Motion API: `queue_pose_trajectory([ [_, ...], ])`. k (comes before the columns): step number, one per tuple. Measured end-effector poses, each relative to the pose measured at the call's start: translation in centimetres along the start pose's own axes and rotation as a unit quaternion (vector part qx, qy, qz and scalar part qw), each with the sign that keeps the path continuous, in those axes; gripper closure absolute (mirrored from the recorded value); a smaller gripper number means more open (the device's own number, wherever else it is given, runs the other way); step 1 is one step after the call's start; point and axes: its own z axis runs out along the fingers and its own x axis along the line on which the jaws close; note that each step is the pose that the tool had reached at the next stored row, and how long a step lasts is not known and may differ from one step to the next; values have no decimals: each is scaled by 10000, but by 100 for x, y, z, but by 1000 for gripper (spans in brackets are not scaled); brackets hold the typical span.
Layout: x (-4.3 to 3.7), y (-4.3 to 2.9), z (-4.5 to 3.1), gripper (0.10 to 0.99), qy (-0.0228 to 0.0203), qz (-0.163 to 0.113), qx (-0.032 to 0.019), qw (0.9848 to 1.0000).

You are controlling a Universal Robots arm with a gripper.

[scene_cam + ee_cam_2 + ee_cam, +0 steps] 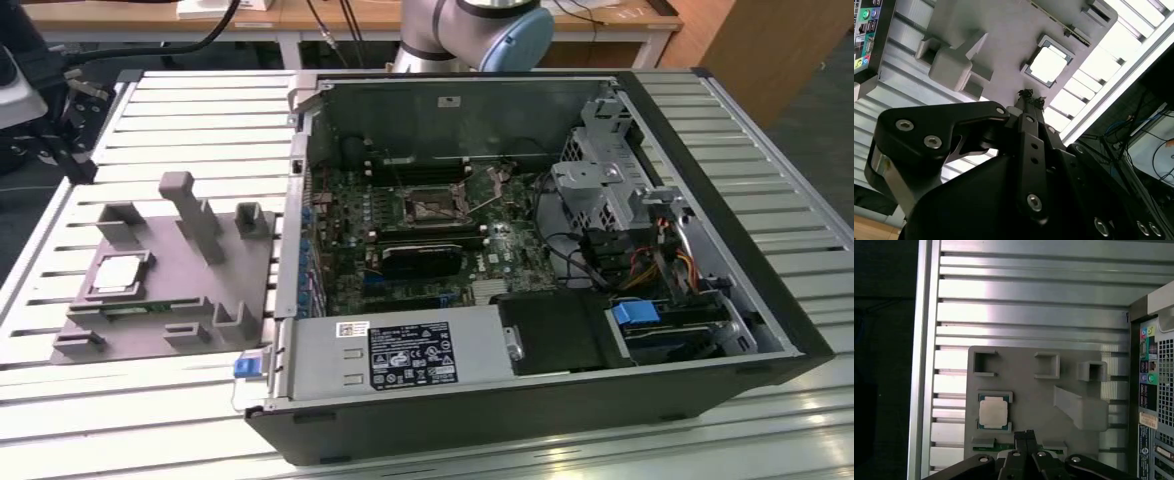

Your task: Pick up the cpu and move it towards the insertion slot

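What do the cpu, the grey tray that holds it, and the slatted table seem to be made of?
The cpu: probably a metal top. It is silvery-white with a satin look, bright under the light, and has a darker rim.
The grey tray: likely plastic. It is matte and evenly grey, and its upright posts look formed in one piece with it.
The slatted table: apparently aluminium profile. It looks brushed, with soft streaked reflections along the slats.

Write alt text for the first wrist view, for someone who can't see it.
The cpu lies flat in a pocket of a grey tray, with the shut pincer hovering near it, holding nothing. The tray rests on a slatted metal table next to a computer case.
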Motion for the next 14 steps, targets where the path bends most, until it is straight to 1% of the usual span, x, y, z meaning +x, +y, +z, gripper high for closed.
queue_pose_trajectory([
  [14, 49, -6, 171, 984, -4, -1, 2, 10000],
])
